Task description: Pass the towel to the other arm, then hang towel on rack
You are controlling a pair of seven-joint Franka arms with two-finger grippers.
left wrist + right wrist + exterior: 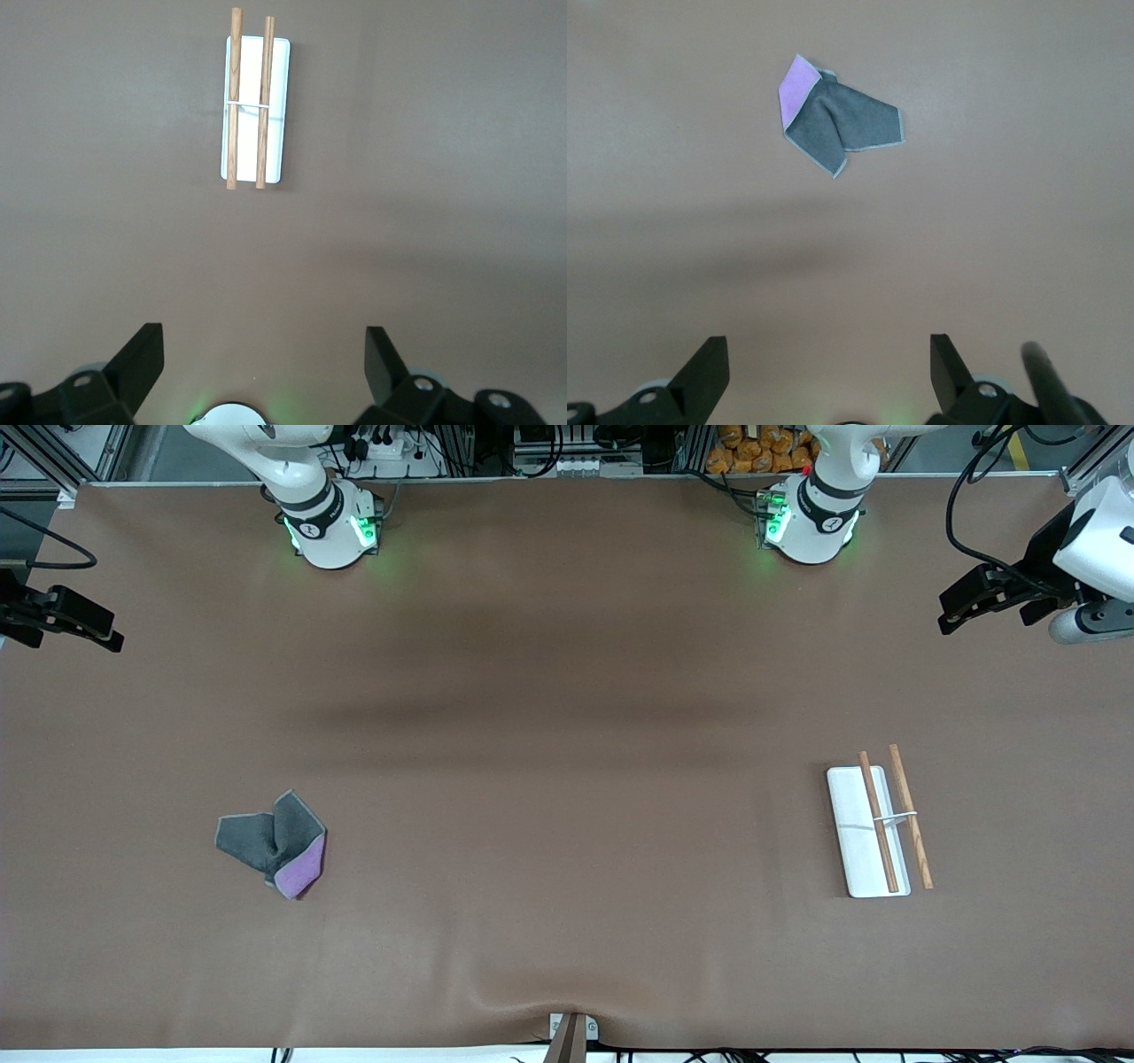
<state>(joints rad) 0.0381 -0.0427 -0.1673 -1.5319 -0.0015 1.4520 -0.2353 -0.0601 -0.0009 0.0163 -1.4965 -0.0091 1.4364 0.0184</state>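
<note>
Towel on table, well apart from right gripper

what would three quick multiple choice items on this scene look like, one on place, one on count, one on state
1. Where does the towel lie?
A. on the rack
B. on the table, toward the right arm's end
C. in an end effector

2. How many wooden rods does the rack carry?
A. one
B. two
C. four

3. How is the left end effector?
A. open, holding nothing
B. shut on the towel
C. shut on a rod

Key: 1 B, it lies crumpled on the brown table, apart from the rack. 2 B, two parallel rods show. 3 A, its fingers stand spread, nothing between them.
</note>
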